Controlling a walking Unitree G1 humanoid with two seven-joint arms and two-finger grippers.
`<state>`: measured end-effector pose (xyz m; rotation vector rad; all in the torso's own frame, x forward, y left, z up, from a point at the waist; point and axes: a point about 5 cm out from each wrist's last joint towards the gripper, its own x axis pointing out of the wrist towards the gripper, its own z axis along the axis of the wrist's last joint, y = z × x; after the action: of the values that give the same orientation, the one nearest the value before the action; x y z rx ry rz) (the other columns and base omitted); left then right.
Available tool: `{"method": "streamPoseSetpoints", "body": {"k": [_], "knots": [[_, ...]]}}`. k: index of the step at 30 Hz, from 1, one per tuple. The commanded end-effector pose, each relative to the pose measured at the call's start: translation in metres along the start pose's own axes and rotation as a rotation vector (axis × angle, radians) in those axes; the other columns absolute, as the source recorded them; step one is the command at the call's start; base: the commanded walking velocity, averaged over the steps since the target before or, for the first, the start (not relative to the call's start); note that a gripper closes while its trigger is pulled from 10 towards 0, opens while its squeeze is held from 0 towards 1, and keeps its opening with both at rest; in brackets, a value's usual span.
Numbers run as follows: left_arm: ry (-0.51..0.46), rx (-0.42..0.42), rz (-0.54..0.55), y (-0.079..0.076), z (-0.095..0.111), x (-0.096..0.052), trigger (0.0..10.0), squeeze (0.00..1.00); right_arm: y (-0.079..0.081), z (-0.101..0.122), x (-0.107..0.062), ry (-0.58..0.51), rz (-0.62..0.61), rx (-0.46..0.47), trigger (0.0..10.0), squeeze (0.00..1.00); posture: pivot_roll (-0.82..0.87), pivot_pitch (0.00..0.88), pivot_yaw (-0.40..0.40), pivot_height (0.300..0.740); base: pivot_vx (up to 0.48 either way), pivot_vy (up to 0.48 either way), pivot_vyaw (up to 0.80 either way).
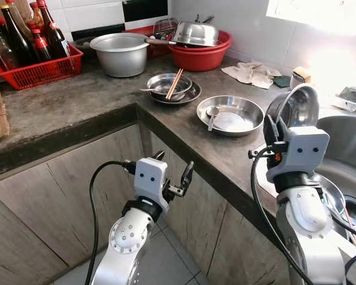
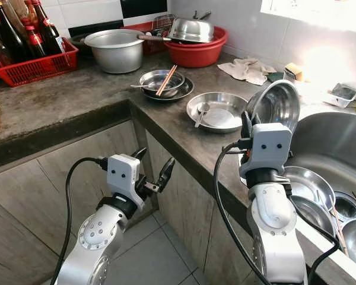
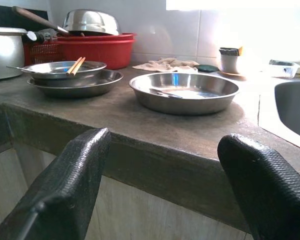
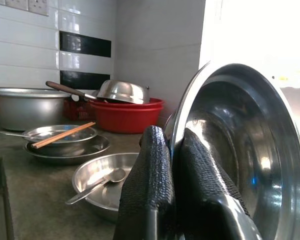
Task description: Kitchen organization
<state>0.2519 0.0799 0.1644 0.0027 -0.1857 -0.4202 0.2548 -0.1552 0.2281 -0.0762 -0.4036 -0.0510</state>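
At the far left of the dark stone counter (image 1: 77,98) sits a red plastic basket (image 1: 38,71) full of dark glass sauce bottles (image 1: 18,35). Beside it, toward the corner, stands a large dull aluminium pot (image 1: 121,54). To the right of that, a red plastic basin (image 1: 202,54) holds an upturned shiny steel bowl (image 1: 194,34).

In front of the wooden cabinet doors (image 1: 59,196), below the counter edge, the left gripper (image 1: 173,172) hangs with its two black fingers (image 3: 65,185) spread wide apart, holding nothing.

On the counter above it, a shallow steel dish stacked on a steel plate (image 1: 171,88) carries a pair of wooden chopsticks (image 1: 174,83) laid across it. Just to the right lies a wide round steel pan (image 1: 230,114) with a steel spoon (image 1: 212,116) resting inside. Behind the pan, near the tiled wall, a crumpled beige cloth (image 1: 252,73) lies on the counter.

Farther right, the right gripper (image 4: 172,165) is raised above the counter edge beside the sink, its fingers pinching the rim of a polished round steel bowl (image 1: 298,108). The bowl is held on edge, with one finger on each side of its wall.

At the far right, the steel sink (image 2: 326,148) contains several more steel bowls (image 2: 311,190).
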Motion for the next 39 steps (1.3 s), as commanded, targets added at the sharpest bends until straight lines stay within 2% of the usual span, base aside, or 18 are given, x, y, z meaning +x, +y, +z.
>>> {"method": "streamPoseSetpoints", "body": {"k": [1,9,18,22,39], "knots": [[-0.004,-0.005,-0.006,-0.0006,-0.0001,0.0016,10.0,0.0,-0.0011,0.0054,-0.0008,-0.014,-0.021,0.001,0.0,0.0,0.02,0.027,-0.02,0.74,0.0,0.311,-0.8],[-0.003,-0.007,-0.018,-0.0017,-0.0006,0.001,10.0,0.0,-0.0012,0.0036,-0.0001,0.004,-0.032,0.011,0.0,0.0,0.02,0.03,-0.018,0.74,0.0,0.465,-0.8],[-0.009,0.0,-0.023,-0.0019,0.001,0.0031,10.0,0.0,0.0014,0.0014,0.0,0.021,-0.03,0.011,0.0,0.0,0.02,0.033,-0.017,0.74,0.0,0.0,-0.8],[-0.005,0.005,-0.024,-0.0024,-0.0002,0.0023,10.0,0.0,0.0026,0.0007,-0.0009,0.027,-0.028,0.014,0.0,0.0,0.02,0.031,-0.014,0.74,0.0,0.445,-0.8],[-0.008,0.015,-0.034,-0.0015,-0.0002,0.0043,10.0,0.0,0.008,0.0005,0.0006,0.032,-0.008,0.022,0.0,0.0,0.03,0.015,-0.012,0.74,0.0,0.056,-0.79]]}}
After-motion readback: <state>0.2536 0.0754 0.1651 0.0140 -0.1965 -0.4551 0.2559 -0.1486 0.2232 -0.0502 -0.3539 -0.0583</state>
